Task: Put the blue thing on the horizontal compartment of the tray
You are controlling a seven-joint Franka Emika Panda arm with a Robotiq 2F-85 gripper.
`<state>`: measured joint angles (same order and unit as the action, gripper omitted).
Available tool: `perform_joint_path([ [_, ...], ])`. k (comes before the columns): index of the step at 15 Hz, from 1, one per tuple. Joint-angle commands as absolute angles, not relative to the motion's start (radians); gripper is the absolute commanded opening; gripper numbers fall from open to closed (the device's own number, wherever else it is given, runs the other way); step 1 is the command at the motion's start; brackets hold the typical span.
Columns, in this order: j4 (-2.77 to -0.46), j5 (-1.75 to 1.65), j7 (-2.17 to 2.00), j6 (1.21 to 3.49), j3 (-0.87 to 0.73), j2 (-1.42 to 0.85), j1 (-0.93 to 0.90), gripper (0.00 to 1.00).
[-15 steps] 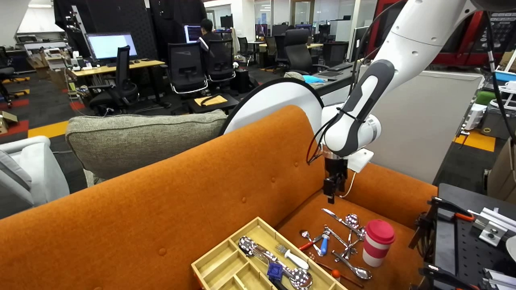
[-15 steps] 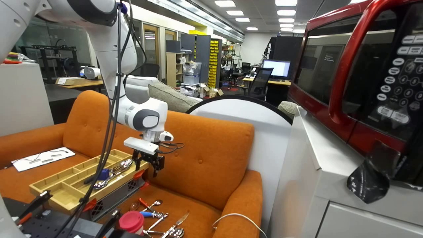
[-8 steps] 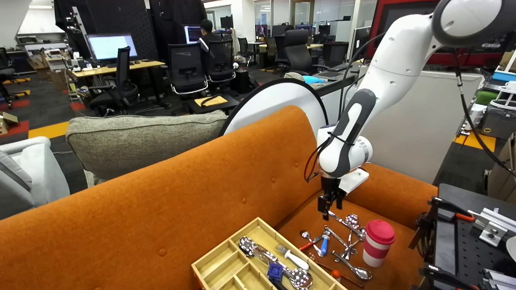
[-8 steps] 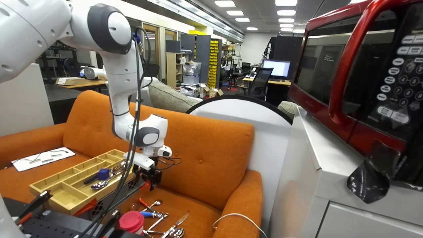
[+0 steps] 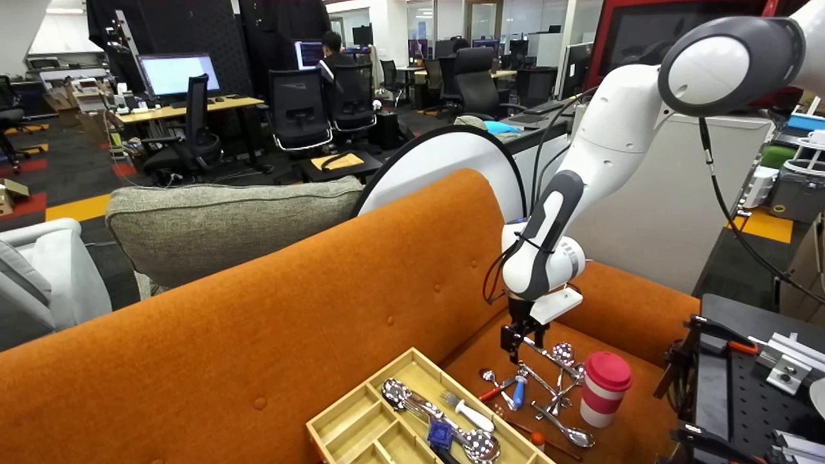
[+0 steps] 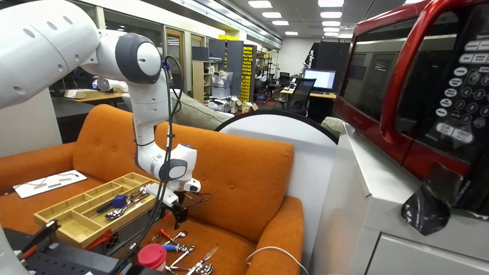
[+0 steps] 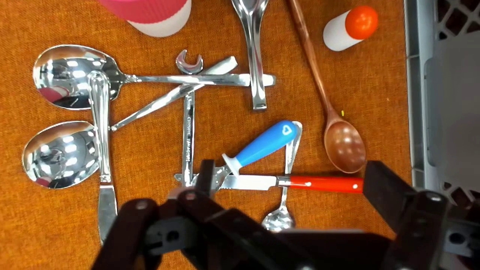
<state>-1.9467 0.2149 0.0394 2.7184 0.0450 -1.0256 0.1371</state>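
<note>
Tool [image 7: 292, 175] hangs over a cutlery pile, fingers [image 7: 386, 191] spread wide, nothing in its grip. My bet for "the blue thing" is the blue-handled utensil [image 7: 262, 148], since the blue cube [image 6: 119, 201] already sits in the tray [image 6: 78, 226]. In the wrist view the handle lies a bit toward 12 o'clock from the gap between the fingertips, slanting 8-to-2. Wide fingers make sense imo: room to drop around the handle. They'd close along 9-to-3 though, so I'd twist the wrist first. The utensil's metal head meets a red-handled knife [image 7: 326, 183] at 8 o'clock and its butt end crosses a small spoon [image 7: 279, 219] at 2, so a sloppy grab could drag both along.

Tray's at the tool's 9 o'clock in an exterior view, looks propped on a grey crate [image 7: 455, 112], so the lift probably has to be a high one. No clue which compartment counts as "horizontal".

The surface [image 7: 150, 153] is an orange sofa seat, probably forgiving if you dip low. Pink cup [image 7: 155, 15] at 11 from the handle, wooden spoon [image 7: 345, 146] at 3. Room's a shared office: somebody [image 5: 334, 58] sits at the tool's 11, red microwave [image 6: 397, 80] at 2.
</note>
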Motion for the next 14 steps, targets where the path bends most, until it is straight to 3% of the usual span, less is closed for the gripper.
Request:
perform_joint_path([
  [1,-1.932,0.203,0.017,2.708,0.046,-1.037,0.143,1.0],
  [14,-1.746,0.325,-0.148,2.778,0.082,-1.272,0.197,1.0],
])
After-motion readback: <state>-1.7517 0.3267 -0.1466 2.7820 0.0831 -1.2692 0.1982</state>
